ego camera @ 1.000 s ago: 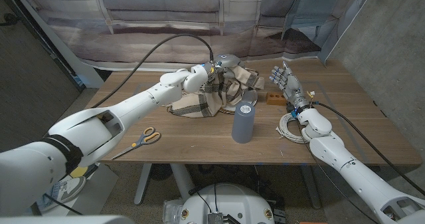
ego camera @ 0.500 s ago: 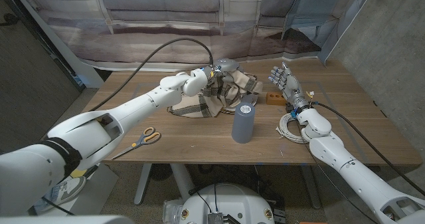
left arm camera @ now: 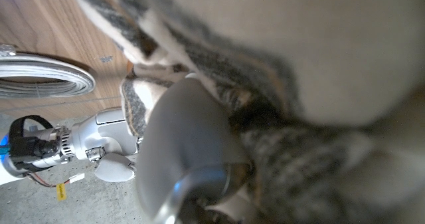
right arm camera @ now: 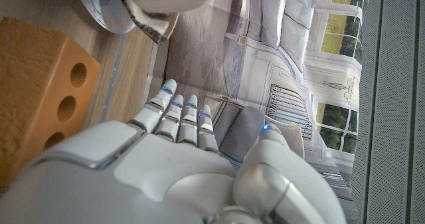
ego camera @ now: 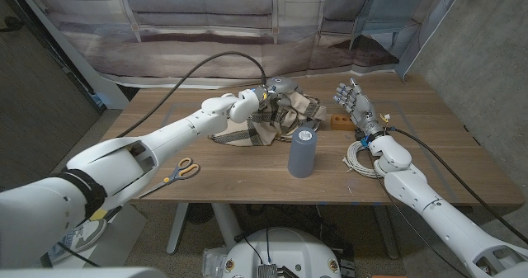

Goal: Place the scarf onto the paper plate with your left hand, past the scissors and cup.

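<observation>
The beige plaid scarf [ego camera: 262, 123] lies bunched at the table's middle back, just beyond the grey cup [ego camera: 302, 152]. My left hand [ego camera: 276, 88] reaches over the scarf's far end and grips the cloth; close up, a grey finger [left arm camera: 192, 151] presses into the scarf [left arm camera: 319, 71]. In the right wrist view the paper plate's grey rim [right arm camera: 99, 8] shows with the scarf [right arm camera: 156, 8] hanging over it. The scissors [ego camera: 177, 172] lie near the front left edge, under my left arm. My right hand [ego camera: 355, 105] stands upright to the right of the scarf, fingers [right arm camera: 179, 114] apart, holding nothing.
An orange block with holes [ego camera: 340, 120] sits between the scarf and my right hand. A white cable coil [ego camera: 359, 158] lies beside my right wrist. A black cable arcs over the left arm to the hand.
My left hand has come down a little, still holding the scarf, which looks much the same. The right hand has stayed still.
</observation>
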You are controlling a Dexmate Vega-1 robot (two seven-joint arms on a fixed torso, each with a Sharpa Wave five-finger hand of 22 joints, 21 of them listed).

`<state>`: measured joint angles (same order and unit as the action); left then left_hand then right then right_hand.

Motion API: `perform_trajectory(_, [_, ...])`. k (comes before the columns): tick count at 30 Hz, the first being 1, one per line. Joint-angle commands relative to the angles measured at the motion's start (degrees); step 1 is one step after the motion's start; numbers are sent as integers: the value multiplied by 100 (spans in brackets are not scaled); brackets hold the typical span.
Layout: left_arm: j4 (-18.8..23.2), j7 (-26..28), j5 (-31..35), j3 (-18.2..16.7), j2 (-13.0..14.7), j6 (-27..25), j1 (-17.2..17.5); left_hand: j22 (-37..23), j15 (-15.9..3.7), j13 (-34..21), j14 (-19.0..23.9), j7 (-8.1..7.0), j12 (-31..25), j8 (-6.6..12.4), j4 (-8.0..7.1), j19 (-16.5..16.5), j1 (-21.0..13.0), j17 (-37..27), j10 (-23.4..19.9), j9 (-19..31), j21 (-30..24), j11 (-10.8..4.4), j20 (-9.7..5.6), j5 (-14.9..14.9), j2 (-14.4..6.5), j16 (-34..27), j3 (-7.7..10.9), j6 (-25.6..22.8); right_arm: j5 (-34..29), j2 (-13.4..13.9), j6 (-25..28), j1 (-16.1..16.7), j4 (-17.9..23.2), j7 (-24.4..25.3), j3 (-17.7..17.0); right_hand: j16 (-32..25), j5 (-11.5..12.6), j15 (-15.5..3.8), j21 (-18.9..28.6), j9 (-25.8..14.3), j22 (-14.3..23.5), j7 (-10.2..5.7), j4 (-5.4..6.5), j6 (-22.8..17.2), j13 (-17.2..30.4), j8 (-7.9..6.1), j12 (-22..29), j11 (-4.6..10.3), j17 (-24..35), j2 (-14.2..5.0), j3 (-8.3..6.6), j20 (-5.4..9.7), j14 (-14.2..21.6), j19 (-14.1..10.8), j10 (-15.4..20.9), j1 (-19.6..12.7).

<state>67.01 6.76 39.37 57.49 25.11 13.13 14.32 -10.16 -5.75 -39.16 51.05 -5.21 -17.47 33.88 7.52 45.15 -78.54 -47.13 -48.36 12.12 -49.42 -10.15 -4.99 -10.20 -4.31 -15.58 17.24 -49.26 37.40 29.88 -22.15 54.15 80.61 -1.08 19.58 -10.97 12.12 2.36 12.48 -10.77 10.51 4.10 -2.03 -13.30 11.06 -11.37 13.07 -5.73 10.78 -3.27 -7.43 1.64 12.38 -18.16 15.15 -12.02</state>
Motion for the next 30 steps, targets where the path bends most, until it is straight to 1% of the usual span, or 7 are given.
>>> perform_trajectory(1, [-362, 111, -92, 116, -127, 106, -95, -4, -677, -27, 152, 41, 22, -4, -11, -50, -36, -16, -46, 18, -50, 2, -162, -25, -81, -15, 29, -79, -18, -2, 27, -1, 18, 37, 4, -3, -11, -2, -4, -9, 36, 6, 8, -37, 8, 6, -19, 12, 16, -40, 17, -9, 65, -62, 44, -32])
perform_trajectory(9, [-467, 186, -141, 152, -135, 152, -110, -4, -666, -42, 155, 42, 31, -16, -16, -56, -31, -18, -65, 17, -56, -2, -159, -24, -92, 4, 36, -81, -30, -27, 30, -34, -15, 26, 30, -3, -12, -7, -6, -9, 36, 6, 7, -39, 8, 6, -20, 11, 16, -42, 19, -9, 66, -62, 41, -31])
perform_trajectory(10, [-485, 187, -148, 157, -142, 145, -112, -3, -673, -39, 150, 45, 32, -18, -17, -57, -30, -19, -72, 17, -56, 21, -159, -24, -94, 7, 37, -78, -33, -28, 33, -38, -18, 25, 34, -2, -12, -7, -7, -9, 36, 5, 7, -39, 8, 6, -21, 10, 16, -43, 19, -8, 65, -63, 40, -31])
perform_trajectory(19, [-847, 275, -257, 257, -291, 341, -190, 1, -663, -46, 147, 53, 58, -29, -22, -84, -21, -27, -64, 17, -47, 17, -150, -22, -100, 24, 43, -86, -50, -46, 42, -72, -40, 14, 63, -4, -12, 1, -9, -9, 36, 9, 5, -39, 8, 6, -23, 12, 16, -43, 21, -6, 69, -65, 37, -30])
perform_trajectory(30, [-1087, 297, -335, 348, -379, 412, -260, 4, -654, -61, 122, 41, 84, -43, -33, -164, -3, -3, -57, 17, -18, 16, -113, -20, -111, 74, 53, -92, -54, -61, 63, -80, -71, 37, 73, -3, -13, -3, -12, -9, 36, 7, 3, -36, 8, 7, -22, 16, 16, -45, 24, -8, 69, -66, 40, -30])
